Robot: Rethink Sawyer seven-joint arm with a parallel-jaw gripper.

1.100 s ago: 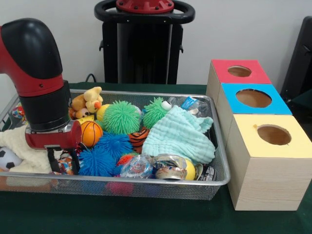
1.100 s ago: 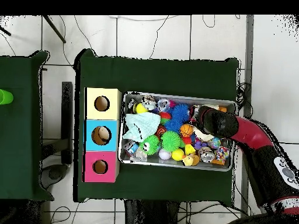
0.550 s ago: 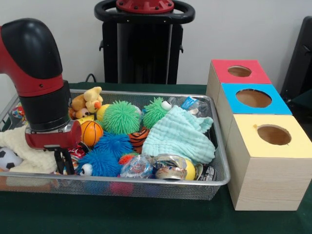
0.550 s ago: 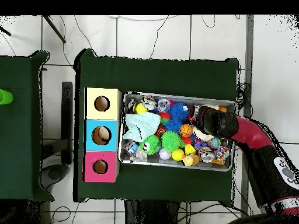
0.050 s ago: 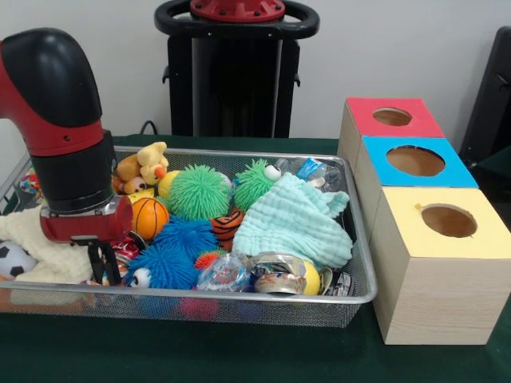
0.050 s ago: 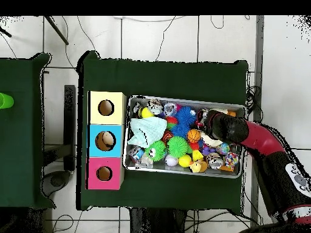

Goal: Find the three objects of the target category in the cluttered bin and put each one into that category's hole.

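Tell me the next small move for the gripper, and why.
Probably lift straight up a little. The gripper sits low in the bin beside the blue spiky ball, fingers close together with nothing clearly held, so rising clears the clutter.

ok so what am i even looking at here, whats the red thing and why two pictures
The red and black thing is a robot arm. Its hand is lowered into a wire mesh bin full of toys: spiky rubber balls, a small basketball, a plush animal and a pale green cloth. Whether it grips anything is hidden. Beside the bin stand three wooden boxes with red, blue and yellow tops, each with a round hole. One picture faces the robot across the table; the other looks straight down from above.
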